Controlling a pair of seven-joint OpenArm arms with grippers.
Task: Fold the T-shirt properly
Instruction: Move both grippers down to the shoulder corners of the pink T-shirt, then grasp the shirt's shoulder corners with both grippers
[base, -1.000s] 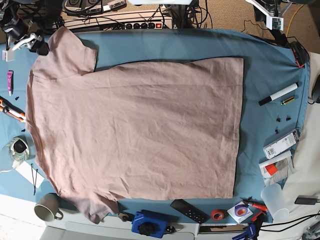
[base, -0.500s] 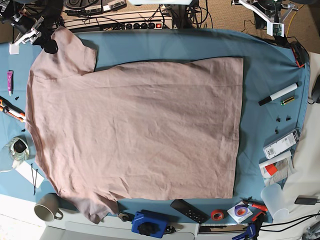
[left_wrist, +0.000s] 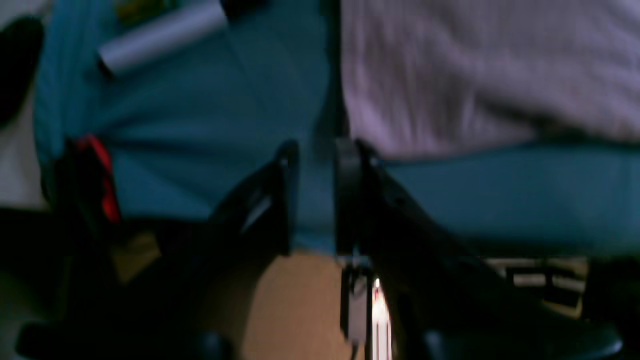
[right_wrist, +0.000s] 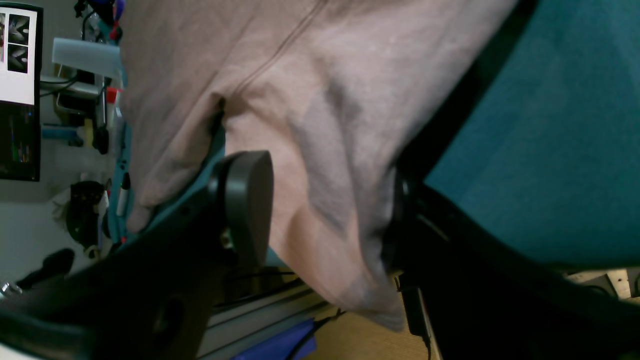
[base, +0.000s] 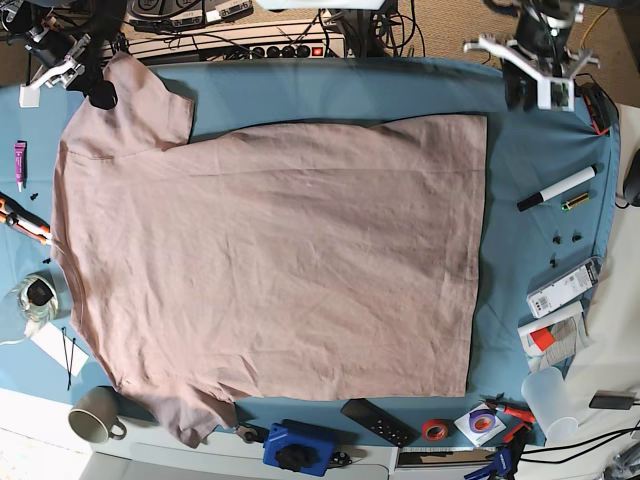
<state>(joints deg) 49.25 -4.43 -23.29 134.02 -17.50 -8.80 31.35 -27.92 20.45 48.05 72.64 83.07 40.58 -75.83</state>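
T-shirt (base: 270, 250) spread flat on teal surface (base: 540, 180), unfolded; left gripper (left_wrist: 315, 200) just swung in over surface near hem corner, jaws slightly parted, empty; right gripper (right_wrist: 325, 210) wide, straddling sleeve, not clenched; first fold coming

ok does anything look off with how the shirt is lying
Mostly flat, but the T-shirt has one sleeve hanging over the table cloth edge, between the open right gripper fingers.
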